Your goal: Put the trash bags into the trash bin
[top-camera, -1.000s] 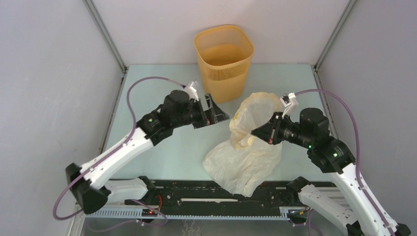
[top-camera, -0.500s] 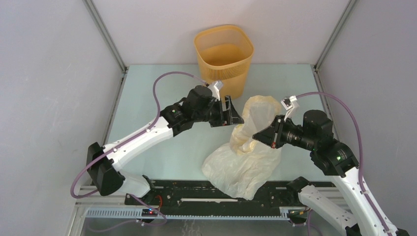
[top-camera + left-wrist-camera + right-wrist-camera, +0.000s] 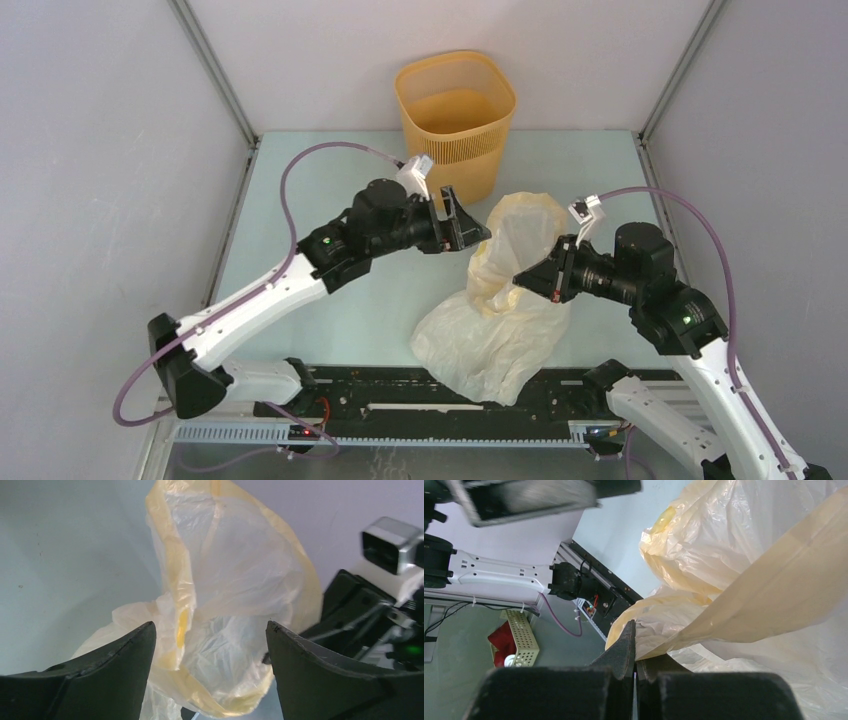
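Opening the trash bag (image 3: 497,325) near the middle of the tabletop (image 3: 330,180), the right pincer (image 3: 518,269) clamps its rim while the left pincer (image 3: 476,233), jaws apart, faces the opposite rim and should next close there before lifting toward the far-edge bin (image 3: 455,110).

left tool (image 3: 478,230): jaws spread wide | right tool (image 3: 518,272): jaws pressed together

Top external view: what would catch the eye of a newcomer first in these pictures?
The crinkly cream-white trash bag stands out at centre right, its yellow-banded rim pinched in the shut right pincer and lifted off the table. The open left pincer faces its mouth from the left. Behind them, the orange-yellow trash bin stands upright at the far edge.
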